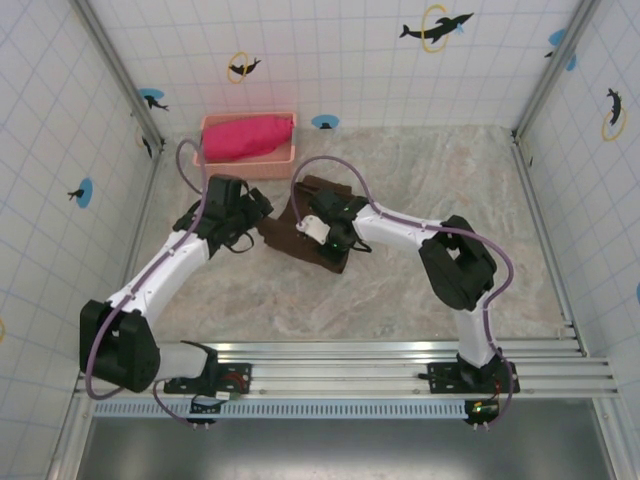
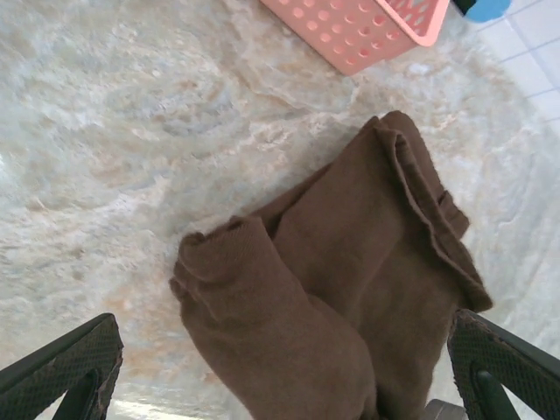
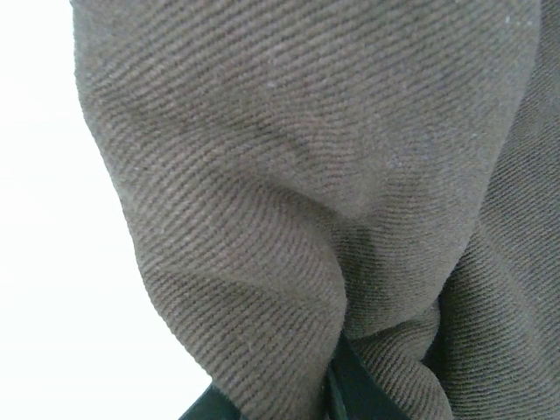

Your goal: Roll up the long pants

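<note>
Dark brown soft long pants (image 3: 306, 175) bunch up tight in our right gripper (image 3: 280, 398), which pinches them. We hold our left gripper (image 2: 282, 324) over them, fingers (image 2: 70, 367) wide apart.

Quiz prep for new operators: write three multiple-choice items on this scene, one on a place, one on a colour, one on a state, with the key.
1. Where does the pink basket stand on the table?
A. At the near edge, between the arm bases.
B. At the far left, by the back wall.
C. In the far right corner.

2. What colour is the cloth in the basket?
A. Dark brown.
B. Blue.
C. Bright pink.

3. How is the left claw?
A. Open, fingers spread wide over the long pants.
B. Shut on the pants.
C. Shut on the basket rim.

Key: 1 B, the top view shows it far left against the tiled wall. 2 C, the cloth there is bright pink. 3 A, the left wrist view shows both fingers far apart above the pants.
</note>
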Tool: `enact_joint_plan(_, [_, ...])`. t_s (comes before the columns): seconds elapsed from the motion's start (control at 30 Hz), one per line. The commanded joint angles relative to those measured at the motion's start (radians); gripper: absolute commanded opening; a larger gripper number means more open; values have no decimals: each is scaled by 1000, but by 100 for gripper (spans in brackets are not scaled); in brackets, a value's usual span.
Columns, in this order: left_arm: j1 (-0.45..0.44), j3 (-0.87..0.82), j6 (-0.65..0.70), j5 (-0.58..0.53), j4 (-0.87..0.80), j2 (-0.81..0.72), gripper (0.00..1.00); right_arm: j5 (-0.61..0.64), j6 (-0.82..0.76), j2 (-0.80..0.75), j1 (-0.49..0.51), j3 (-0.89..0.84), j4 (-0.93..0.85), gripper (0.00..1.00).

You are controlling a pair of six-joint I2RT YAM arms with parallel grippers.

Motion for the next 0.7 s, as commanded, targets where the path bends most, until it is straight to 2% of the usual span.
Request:
enact_joint_plan(0.0, [-4, -185, -123, 70, 227, -45, 98, -128, 26, 166, -9, -80, -92, 0])
enact_joint_plan(0.17, [-10, -355, -214, 111, 507, -31, 97, -218, 33, 207, -48, -68, -86, 0])
enact_joint_plan(0.4, [-19, -366, -259, 132, 809, 144, 97, -324, 27, 242, -54, -68, -83, 0])
enact_joint_plan(0.47, [-19, -363, -273, 131, 849, 184, 98, -337, 27, 247, -52, -67, -85, 0])
enact_joint_plan(0.57, [-18, -334, -260, 145, 806, 232, 97, -348, 24, 248, -53, -64, -91, 0])
enact_joint_plan(0.63, [-19, -326, -254, 160, 782, 257, 92, -359, 22, 247, -59, -60, -94, 0])
enact_joint_plan(0.67, [-19, -328, -253, 162, 768, 265, 79, -367, 21, 249, -64, -55, -99, 0])
